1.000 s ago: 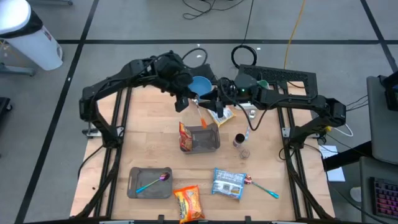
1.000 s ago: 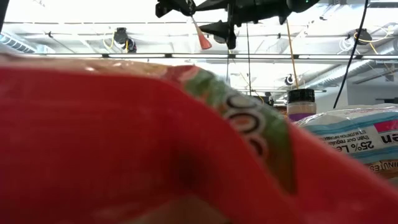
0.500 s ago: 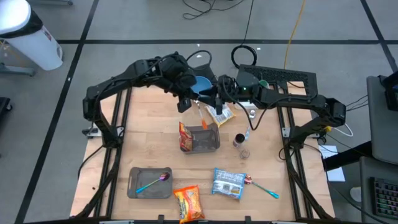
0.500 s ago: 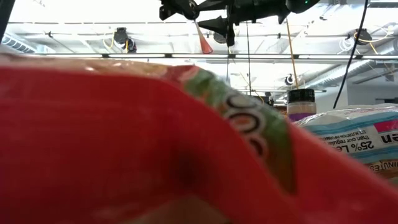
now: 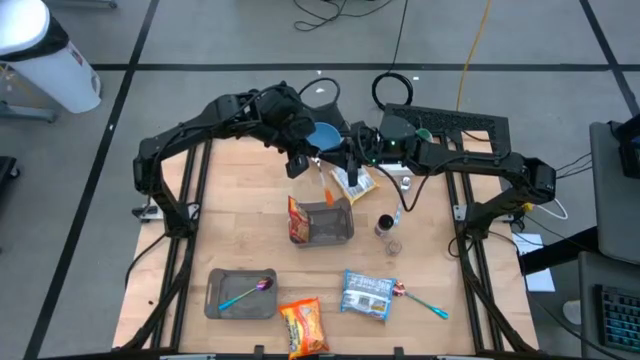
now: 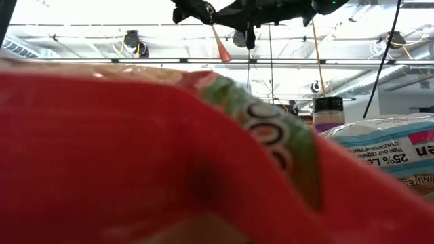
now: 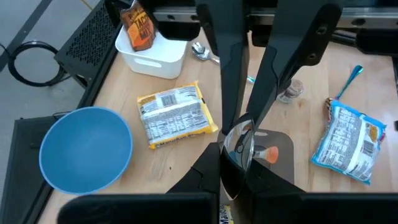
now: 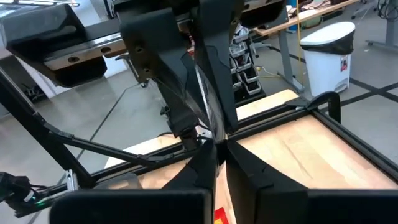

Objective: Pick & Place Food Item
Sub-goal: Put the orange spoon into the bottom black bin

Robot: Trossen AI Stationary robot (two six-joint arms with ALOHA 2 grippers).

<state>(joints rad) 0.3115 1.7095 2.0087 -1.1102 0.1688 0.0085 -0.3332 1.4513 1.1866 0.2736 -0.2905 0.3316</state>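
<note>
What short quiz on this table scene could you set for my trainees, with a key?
1. True or false: the blue bowl is empty.
2. What lies in the grey tray? A) a blue-handled spoon B) a jar C) a snack packet
3. Which grippers are closed on the orange-handled spoon above the mesh basket?

Key: 1 true. 2 A. 3 both: the left gripper and the right gripper meet tip to tip on it.
</note>
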